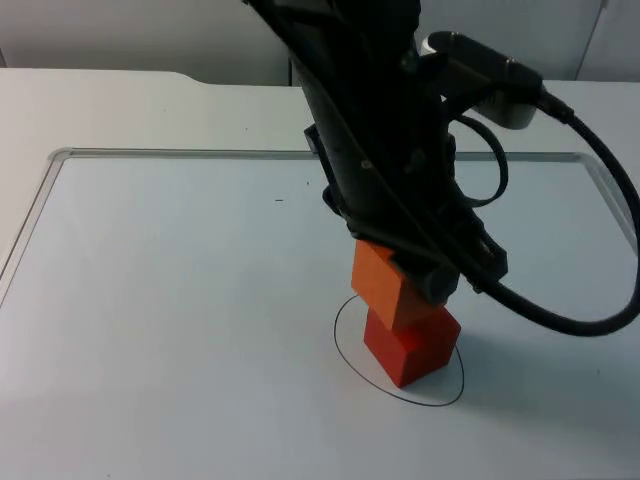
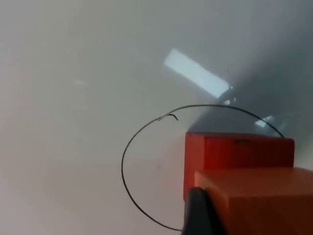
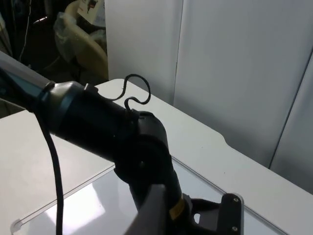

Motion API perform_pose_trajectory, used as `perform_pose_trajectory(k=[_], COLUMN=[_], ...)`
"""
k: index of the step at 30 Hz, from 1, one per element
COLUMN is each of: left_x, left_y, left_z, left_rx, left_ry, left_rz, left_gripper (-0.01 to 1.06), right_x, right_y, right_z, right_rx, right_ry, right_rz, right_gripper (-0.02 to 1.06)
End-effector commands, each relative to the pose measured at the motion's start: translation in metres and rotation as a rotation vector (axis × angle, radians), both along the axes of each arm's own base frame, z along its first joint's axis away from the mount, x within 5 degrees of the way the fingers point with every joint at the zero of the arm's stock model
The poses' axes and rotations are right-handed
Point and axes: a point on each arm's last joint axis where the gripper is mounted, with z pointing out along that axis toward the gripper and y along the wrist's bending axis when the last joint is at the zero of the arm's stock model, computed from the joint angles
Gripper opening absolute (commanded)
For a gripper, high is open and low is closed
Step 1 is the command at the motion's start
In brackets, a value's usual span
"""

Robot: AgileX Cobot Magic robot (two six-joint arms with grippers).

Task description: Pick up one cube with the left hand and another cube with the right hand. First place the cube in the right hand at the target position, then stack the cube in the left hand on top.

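A red cube (image 1: 412, 350) (image 2: 238, 149) stands inside the thin black circle (image 1: 341, 345) (image 2: 123, 166) drawn on the white table. Directly over it is an orange cube (image 1: 383, 284) (image 2: 259, 196), turned a little against the red one. My left gripper (image 1: 410, 282) is shut on the orange cube, and one black fingertip (image 2: 196, 211) shows at its side. I cannot tell whether the orange cube touches the red cube's top. My right gripper (image 3: 151, 215) waits raised off the table, facing the left arm (image 3: 122, 142).
The table's rim (image 1: 60, 155) runs along the back and the left side. The grey partition wall (image 1: 150, 30) closes off the far end. The left arm (image 1: 380, 130) reaches over the middle of the table and hides the surface behind the cubes.
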Motion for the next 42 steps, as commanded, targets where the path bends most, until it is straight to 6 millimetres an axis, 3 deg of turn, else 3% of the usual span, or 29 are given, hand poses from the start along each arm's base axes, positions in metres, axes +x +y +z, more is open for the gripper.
perform_pose_trajectory(k=[1,24,42], left_x=[0.0,-0.003,-0.001], left_y=[-0.005,-0.011,-0.013], left_z=[0.005,-0.003,-0.025], left_rx=[-0.036,-0.065,-0.035], left_ry=[-0.009,0.006,0.034], left_rz=[0.011,0.031,0.035], left_gripper=[0.02,0.02,0.02], right_x=[0.0,0.001,0.001], right_y=[0.0,0.0,0.0], right_z=[-0.001,-0.001,-0.001], right_rx=[-0.006,-0.017,-0.025], right_ry=[-0.012,-0.02,-0.027], right_rz=[0.004,-0.001,-0.005], right_gripper=[0.82,0.82,0.82])
